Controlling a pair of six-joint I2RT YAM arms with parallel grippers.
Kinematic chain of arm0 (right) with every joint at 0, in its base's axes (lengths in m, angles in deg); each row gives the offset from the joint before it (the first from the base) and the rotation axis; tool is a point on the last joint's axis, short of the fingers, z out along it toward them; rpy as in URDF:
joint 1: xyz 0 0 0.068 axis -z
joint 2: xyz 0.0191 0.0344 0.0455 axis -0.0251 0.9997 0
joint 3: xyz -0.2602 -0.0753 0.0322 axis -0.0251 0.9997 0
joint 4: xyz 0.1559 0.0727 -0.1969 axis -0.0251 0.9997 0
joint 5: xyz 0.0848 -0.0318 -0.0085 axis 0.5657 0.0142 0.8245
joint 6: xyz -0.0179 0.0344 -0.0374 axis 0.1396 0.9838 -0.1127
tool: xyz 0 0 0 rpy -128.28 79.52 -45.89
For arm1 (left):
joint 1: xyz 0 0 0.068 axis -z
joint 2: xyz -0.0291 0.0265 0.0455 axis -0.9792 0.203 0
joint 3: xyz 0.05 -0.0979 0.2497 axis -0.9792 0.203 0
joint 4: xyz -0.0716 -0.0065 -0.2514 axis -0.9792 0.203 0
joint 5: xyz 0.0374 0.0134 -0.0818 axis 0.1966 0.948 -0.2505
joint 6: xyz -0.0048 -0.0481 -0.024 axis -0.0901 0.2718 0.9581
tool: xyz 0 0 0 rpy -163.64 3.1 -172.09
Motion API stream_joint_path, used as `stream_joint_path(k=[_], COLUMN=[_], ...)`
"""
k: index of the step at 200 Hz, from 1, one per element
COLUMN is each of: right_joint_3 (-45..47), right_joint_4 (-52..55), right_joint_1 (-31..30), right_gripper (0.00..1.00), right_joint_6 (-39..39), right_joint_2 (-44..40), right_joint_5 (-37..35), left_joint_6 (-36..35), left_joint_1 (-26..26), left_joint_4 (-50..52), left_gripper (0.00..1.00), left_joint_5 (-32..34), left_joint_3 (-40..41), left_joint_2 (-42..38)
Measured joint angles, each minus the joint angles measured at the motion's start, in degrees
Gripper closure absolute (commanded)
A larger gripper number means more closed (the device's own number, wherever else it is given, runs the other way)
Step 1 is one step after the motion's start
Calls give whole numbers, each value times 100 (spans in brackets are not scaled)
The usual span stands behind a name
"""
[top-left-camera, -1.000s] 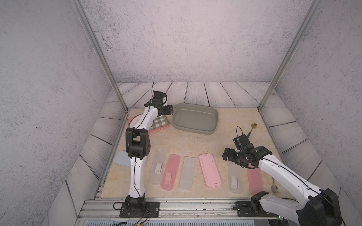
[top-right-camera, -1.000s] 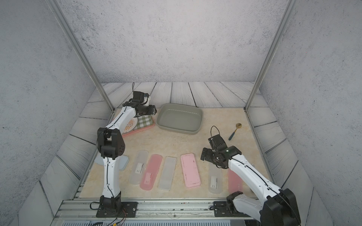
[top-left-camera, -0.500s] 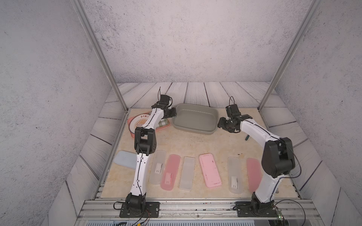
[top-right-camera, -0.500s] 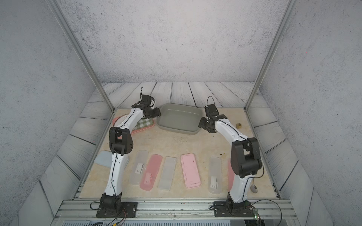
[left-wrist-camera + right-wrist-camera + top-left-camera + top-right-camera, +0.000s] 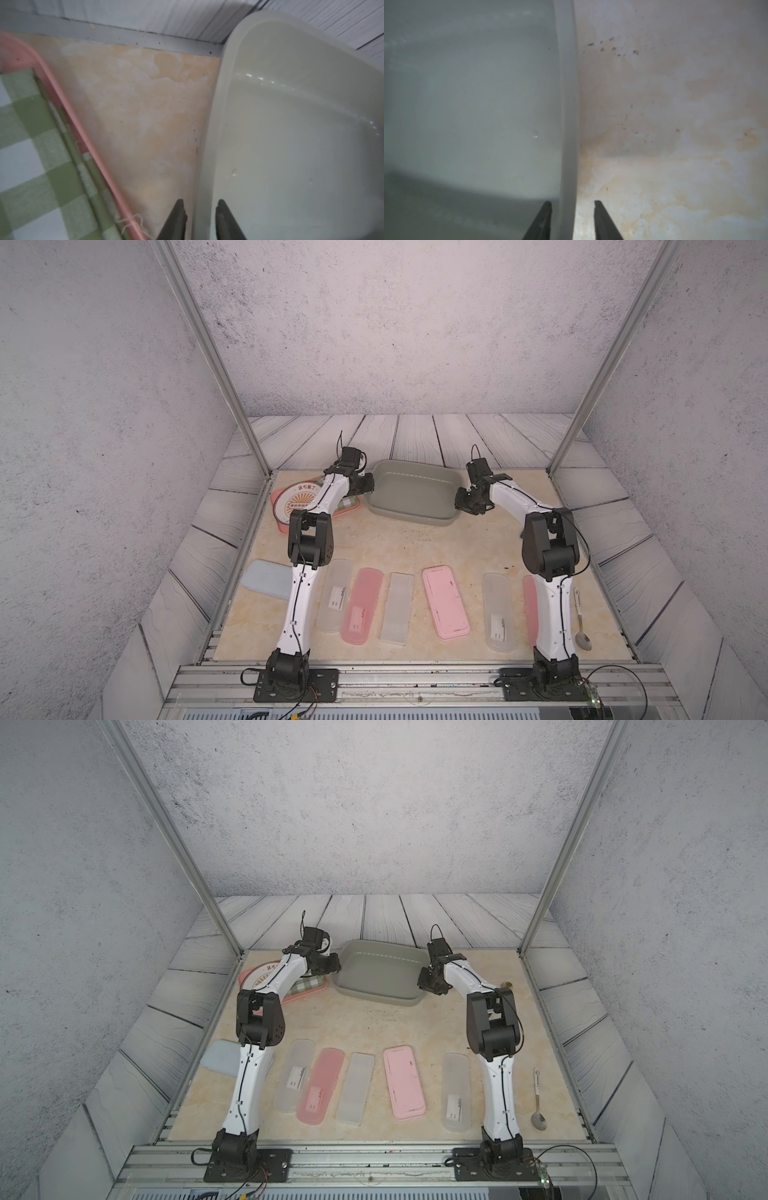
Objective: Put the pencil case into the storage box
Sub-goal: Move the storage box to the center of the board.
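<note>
Currently left claw (image 5: pixel 200 207) and right claw (image 5: pixel 572 207) straddle storage box (image 5: pixel 411 493) rims, jaws near together; clamp cannot be confirmed. All pencil cases (image 5: pixel 446 603) on tabletop (image 5: pixel 415 547). Next: secure your grip, shift box evenly.

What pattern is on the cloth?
Green and white checks; the cloth shows best in the left wrist view.

A: How is the light falling in both top views?
B: It is falling evenly from above; only faint shadows are showing on the surface (image 5: pixel 415 547).
A: And the wrist views?
B: Both are fairly clear. Glare is streaking the storage box (image 5: pixel 291 135) wall in the left; a dark shadow is crossing it in the right.
</note>
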Motion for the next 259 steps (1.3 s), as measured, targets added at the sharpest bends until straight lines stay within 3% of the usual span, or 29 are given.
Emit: stream_joint_path(k=[23,34,60,112,152,190,232,259], right_joint_3=[-2,-2,286,1449,1989,2330,2715,2898], right_joint_4=[-59,-103,-308,48,188,-151,-527,-612], right_joint_1=[9,11,39,-7,-59,-59,-22,-24], right_gripper=[94,100,100,100,100,100,98,91], right_joint_6=[-2,90,94,-160,-350,-444,-498,-498], right_joint_2=[37,33,-103,-975,-1401,-1493,-1646,-1768], right_joint_5=[173,190,352,903,1115,1198,1300,1314], left_joint_6=[50,94,136,468,839,966,968,968], left_joint_1=[7,26,24,33,2,-63,-125,-157], left_joint_4=[-17,15,-20,-422,-807,-1443,-1515,-1615], left_gripper=[100,100,100,100,96,85,82,78], left_joint_5=[-90,-70,-90,-48,-177,-433,-793,-901], left_joint_3=[-17,-24,317,3541,5010,5803,6131,6347], left_joint_2=[92,90,-120,-2345,-3230,-3543,-3661,-3781])
